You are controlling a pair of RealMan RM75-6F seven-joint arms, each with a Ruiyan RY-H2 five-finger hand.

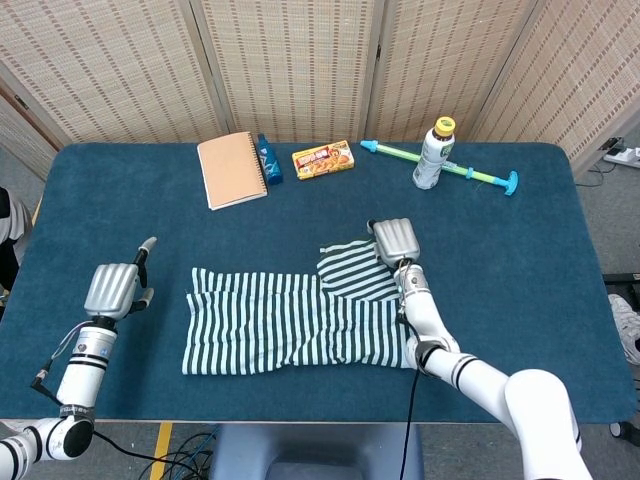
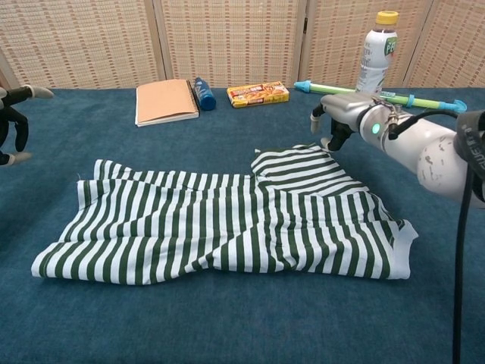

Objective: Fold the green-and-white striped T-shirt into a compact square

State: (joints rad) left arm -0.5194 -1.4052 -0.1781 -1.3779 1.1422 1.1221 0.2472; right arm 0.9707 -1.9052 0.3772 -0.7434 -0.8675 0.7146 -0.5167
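Nearest the camera, across the middle of the blue table [image 1: 520, 300], lies the green-and-white striped T-shirt [image 1: 300, 318], already flattened into a long band with its long axis running left to right and one flap of cloth [image 2: 299, 168] folded over at the far right corner. Well off the left end of that band hovers the left hand [image 1: 117, 287], clear of the cloth, fingers loosely curled, one raised, holding nothing. Just beyond the folded flap, at the shirt's far right corner, sits the right hand [image 2: 339, 117], fingers apart and pointing down toward the flap's far edge, seemingly empty; whether a fingertip touches the cloth cannot be told from either view. Judging by the layout, still far from a compact square: too long by a good deal, so likely due for a fold along the long axis, one end carried toward the other. Right hand clearly the nearer of the two, with the cloth lying immediately on its near-left side; left hand faced with a stretch of bare table before the left hem. Farthest back, along the table's far edge from left to right: a tan notebook [image 1: 232, 170], a small blue bottle [image 1: 268, 159], a yellow box [image 1: 323, 159], a plastic drink bottle [image 1: 433, 155] and a long green-and-blue toy [image 1: 470, 172].
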